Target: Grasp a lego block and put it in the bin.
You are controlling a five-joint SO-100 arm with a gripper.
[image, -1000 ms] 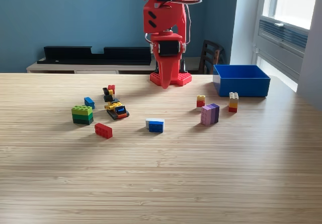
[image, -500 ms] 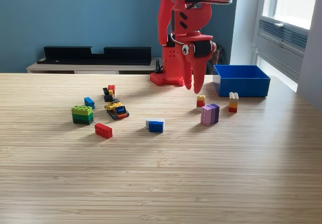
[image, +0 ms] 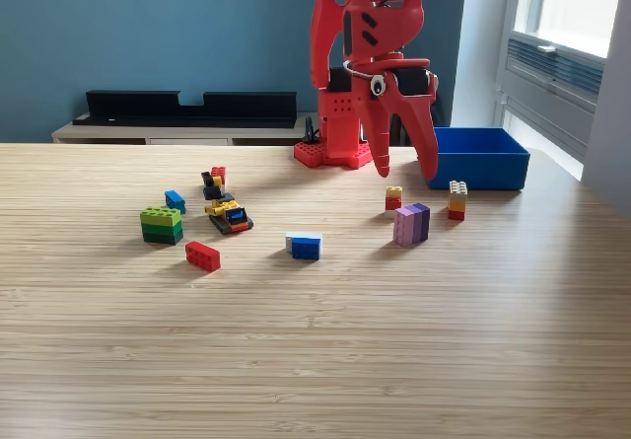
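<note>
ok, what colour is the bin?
Blue, a solid colour; the bin shows clearly in the exterior view.

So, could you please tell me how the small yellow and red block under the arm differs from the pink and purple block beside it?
The yellow and red block is smaller, with yellow stacked on red. The pink and purple block is bulkier, its colours side by side, and it sits nearer the camera. The yellow and red block lies almost under the open tool; the pink and purple one is further forward. Both rest untouched on the table.
</note>
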